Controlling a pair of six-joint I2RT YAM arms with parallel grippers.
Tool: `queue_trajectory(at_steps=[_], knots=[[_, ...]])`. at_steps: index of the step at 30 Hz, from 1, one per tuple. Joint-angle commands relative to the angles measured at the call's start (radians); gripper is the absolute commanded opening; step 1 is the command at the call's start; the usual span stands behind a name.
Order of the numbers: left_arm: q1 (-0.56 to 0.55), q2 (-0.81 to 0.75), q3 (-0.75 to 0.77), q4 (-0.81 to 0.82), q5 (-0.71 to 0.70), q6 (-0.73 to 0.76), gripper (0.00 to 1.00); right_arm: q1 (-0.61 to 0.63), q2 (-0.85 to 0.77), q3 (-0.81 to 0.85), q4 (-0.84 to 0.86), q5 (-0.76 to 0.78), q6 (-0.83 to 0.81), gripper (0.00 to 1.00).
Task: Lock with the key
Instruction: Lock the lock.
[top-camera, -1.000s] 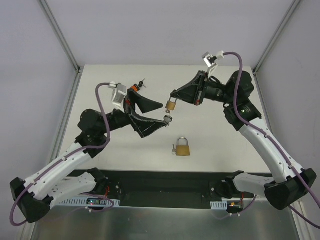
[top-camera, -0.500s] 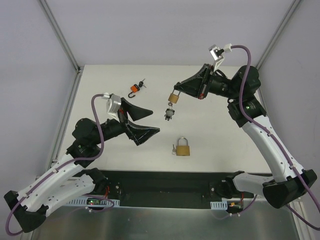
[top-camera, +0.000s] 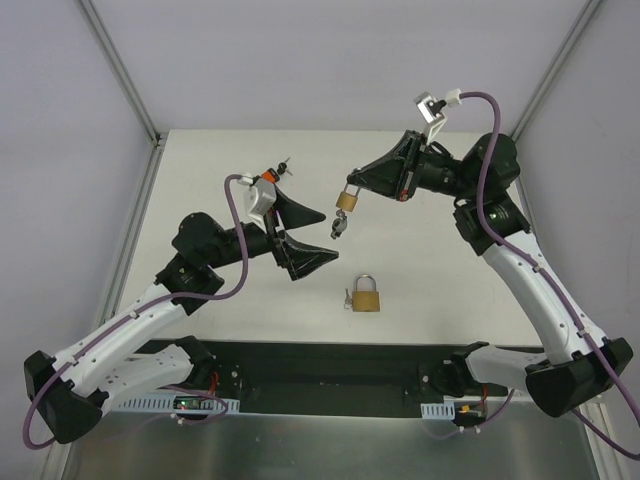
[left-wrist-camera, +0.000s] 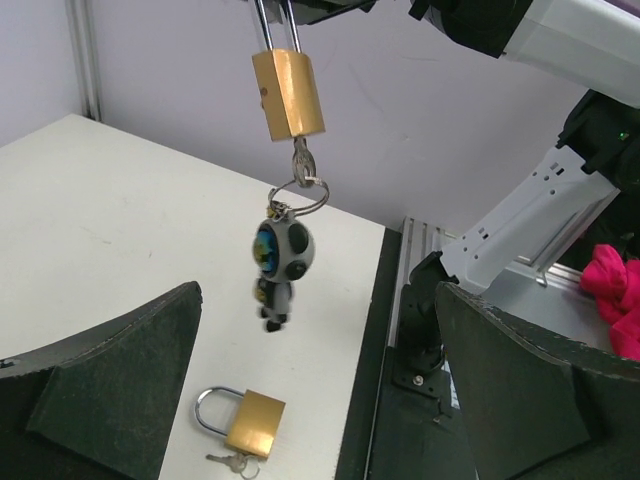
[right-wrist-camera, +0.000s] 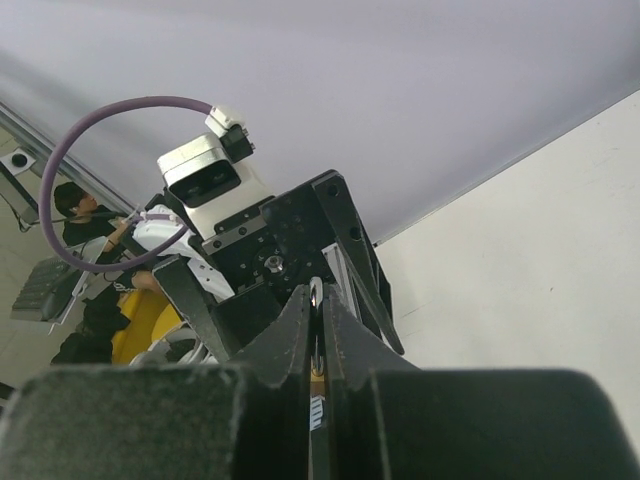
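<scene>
My right gripper (top-camera: 352, 187) is shut on the shackle of a brass padlock (top-camera: 347, 200) and holds it in the air. A key (left-wrist-camera: 301, 162) sits in its keyhole, with a ring and a small figure charm (left-wrist-camera: 279, 262) hanging below. In the right wrist view the shackle (right-wrist-camera: 316, 296) shows edge-on between the closed fingers. My left gripper (top-camera: 318, 235) is open, just left of and slightly below the hanging charm, not touching it. In the left wrist view its fingers (left-wrist-camera: 110, 370) frame the charm from below.
A second brass padlock (top-camera: 366, 296) with a small key beside it lies on the white table (top-camera: 440, 270); it also shows in the left wrist view (left-wrist-camera: 242, 424). An orange and black object (top-camera: 272, 173) lies at the back left.
My left gripper has swung back up and right toward the hanging charm, after pulling away half a second ago. The right gripper and padlock have held nearly still; the charm swings.
</scene>
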Motion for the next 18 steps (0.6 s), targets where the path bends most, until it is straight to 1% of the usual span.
queue_trajectory(at_steps=[1, 9, 12, 13, 14, 16, 17, 18], knots=[[0.012, 0.052, 0.052, 0.112, 0.063, 0.050, 0.99, -0.003, -0.036, -0.008, 0.096, -0.037, 0.030, 0.01], [0.012, 0.155, 0.119, 0.138, 0.088, 0.040, 0.99, -0.004, -0.044, -0.031, 0.110, -0.028, 0.033, 0.01], [0.013, 0.179, 0.123, 0.173, 0.100, 0.025, 0.98, -0.003, -0.045, -0.034, 0.114, -0.023, 0.037, 0.01], [0.012, 0.188, 0.126, 0.183, 0.108, 0.015, 0.97, -0.003, -0.047, -0.034, 0.116, -0.022, 0.036, 0.01], [0.012, 0.192, 0.127, 0.189, 0.126, 0.011, 0.90, -0.004, -0.047, -0.036, 0.116, -0.020, 0.034, 0.01], [0.012, 0.208, 0.133, 0.199, 0.140, -0.005, 0.81, -0.003, -0.048, -0.036, 0.116, -0.012, 0.034, 0.01], [0.012, 0.211, 0.133, 0.204, 0.157, -0.012, 0.75, -0.004, -0.047, -0.034, 0.116, -0.011, 0.034, 0.00], [0.013, 0.221, 0.135, 0.209, 0.160, -0.018, 0.72, -0.004, -0.045, -0.033, 0.116, -0.011, 0.037, 0.01]])
